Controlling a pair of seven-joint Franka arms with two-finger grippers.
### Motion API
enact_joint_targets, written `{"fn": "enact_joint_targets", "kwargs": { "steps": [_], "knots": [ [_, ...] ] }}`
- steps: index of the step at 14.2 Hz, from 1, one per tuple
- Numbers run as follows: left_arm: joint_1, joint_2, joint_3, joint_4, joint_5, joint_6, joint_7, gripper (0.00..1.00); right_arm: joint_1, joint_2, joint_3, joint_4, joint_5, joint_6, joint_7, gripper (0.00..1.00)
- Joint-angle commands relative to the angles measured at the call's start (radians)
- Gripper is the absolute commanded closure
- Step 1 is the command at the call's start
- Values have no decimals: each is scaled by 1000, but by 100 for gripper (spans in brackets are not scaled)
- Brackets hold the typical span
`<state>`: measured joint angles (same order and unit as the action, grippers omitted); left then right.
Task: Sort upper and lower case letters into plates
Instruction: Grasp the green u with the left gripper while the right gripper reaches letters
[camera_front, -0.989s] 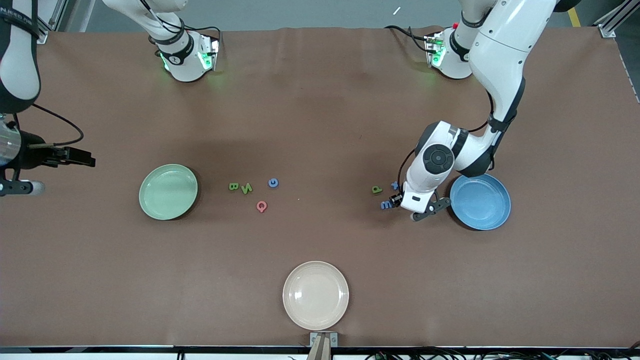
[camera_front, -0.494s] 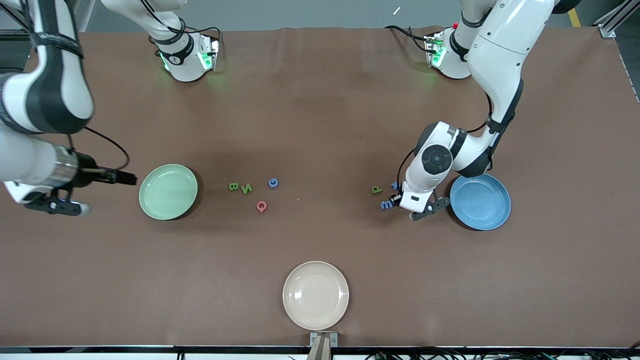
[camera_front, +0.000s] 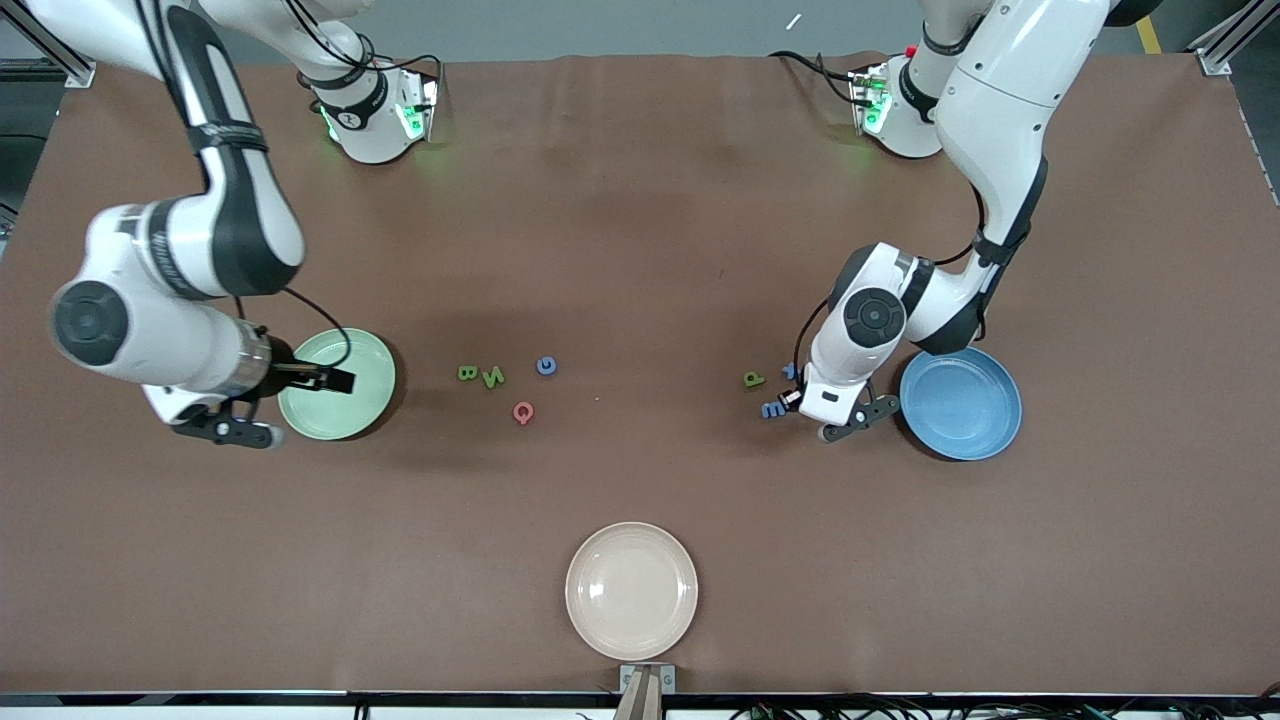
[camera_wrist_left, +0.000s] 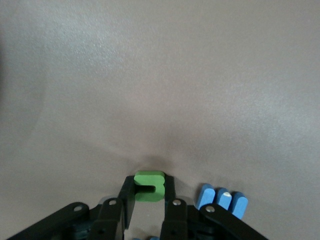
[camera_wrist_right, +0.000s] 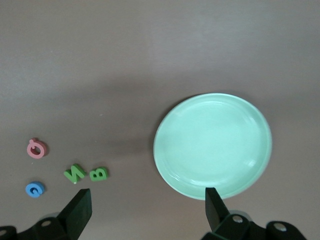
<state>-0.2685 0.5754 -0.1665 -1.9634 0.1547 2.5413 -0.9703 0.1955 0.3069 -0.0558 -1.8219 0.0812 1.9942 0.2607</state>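
The right gripper (camera_front: 335, 380) hung over the mint green plate (camera_front: 340, 395), fingers (camera_wrist_right: 80, 207) spread wide and holding nothing. That plate lay at 9 o'clock on the table (camera_front: 640, 200), with four letters (camera_front: 492, 377) at its 3 o'clock. The cream plate (camera_front: 631, 590) lay at 6 o'clock. The left gripper (camera_front: 795, 398) was low at the table, at 9 o'clock of the blue plate (camera_front: 961, 404), its fingers (camera_wrist_left: 172, 210) set narrow. A green letter showed between the tips, with contact indeterminable. Blue letter m (camera_front: 773, 410) lay just beside them.
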Motion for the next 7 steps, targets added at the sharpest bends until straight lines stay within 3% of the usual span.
{"fn": "enact_joint_targets", "kwargs": {
  "steps": [1, 4, 7],
  "knots": [
    [15, -103, 1, -43, 23, -42, 24, 87, 59, -19, -6, -144, 17, 171, 11, 0],
    [69, -210, -2, -75, 23, -211, 194, 87, 96, 23, -6, -221, 17, 334, 11, 0],
    [164, -337, -5, -216, 23, -216, 391, 87, 133, 90, -6, -223, 17, 417, 92, 0]
  ]
}}
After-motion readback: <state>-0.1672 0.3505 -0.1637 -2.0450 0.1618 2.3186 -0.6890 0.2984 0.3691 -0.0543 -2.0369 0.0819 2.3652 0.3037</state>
